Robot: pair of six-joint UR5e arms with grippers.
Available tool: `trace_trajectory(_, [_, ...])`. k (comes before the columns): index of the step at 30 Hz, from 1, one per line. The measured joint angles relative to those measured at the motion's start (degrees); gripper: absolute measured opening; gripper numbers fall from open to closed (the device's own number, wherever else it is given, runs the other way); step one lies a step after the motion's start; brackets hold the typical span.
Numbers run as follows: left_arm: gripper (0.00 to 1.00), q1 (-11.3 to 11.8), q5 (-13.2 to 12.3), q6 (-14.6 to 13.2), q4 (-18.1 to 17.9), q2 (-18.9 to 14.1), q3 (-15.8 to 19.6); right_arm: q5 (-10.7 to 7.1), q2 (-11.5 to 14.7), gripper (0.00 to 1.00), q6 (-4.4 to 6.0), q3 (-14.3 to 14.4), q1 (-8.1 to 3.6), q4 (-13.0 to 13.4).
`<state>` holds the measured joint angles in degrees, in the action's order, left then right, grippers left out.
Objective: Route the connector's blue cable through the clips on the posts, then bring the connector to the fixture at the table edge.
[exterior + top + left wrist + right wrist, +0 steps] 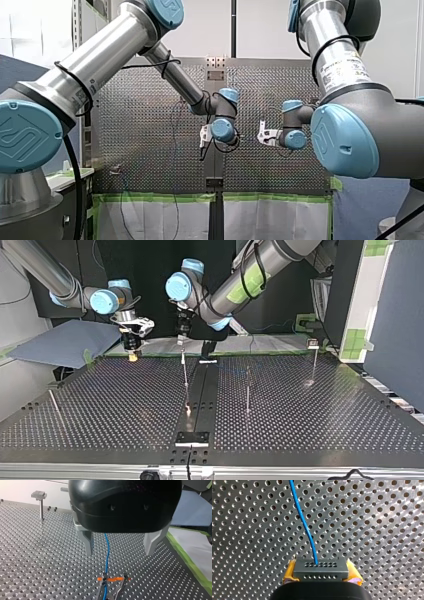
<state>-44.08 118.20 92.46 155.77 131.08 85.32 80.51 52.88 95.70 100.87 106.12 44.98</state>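
Connector [320, 570], right wrist view: clamped between the yellow pads [290, 573] of my right gripper [322, 574], with the blue cable [305, 527] leaving its face. Left wrist view, away from the connector: my left gripper [119, 551] is spread wide, and the cable runs between its fingers to a clip [113, 579]. Top view: the connector is too small to make out.

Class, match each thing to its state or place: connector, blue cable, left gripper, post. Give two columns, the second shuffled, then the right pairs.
1 connector
2 blue cable
3 left gripper
4 post

A jaws open
B upright on the perforated table
C clamped between yellow pads
D runs out of a hole in the connector

Pairs: 1-C, 2-D, 3-A, 4-B
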Motion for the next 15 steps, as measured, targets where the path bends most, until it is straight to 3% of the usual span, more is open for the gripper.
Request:
trace_trajectory(6, [1.0,-0.55,1.24,0.09,-0.13,-0.46,0.87,0.0,0.0,0.02,0.03,-0.01,-0.26,-0.01])
trace_trajectory(15, [1.0,-0.79,2.16,2.48,-3.59,-4.01,4.66,-0.08,0.0,0.02,0.04,0.0,-0.4,-0.22])
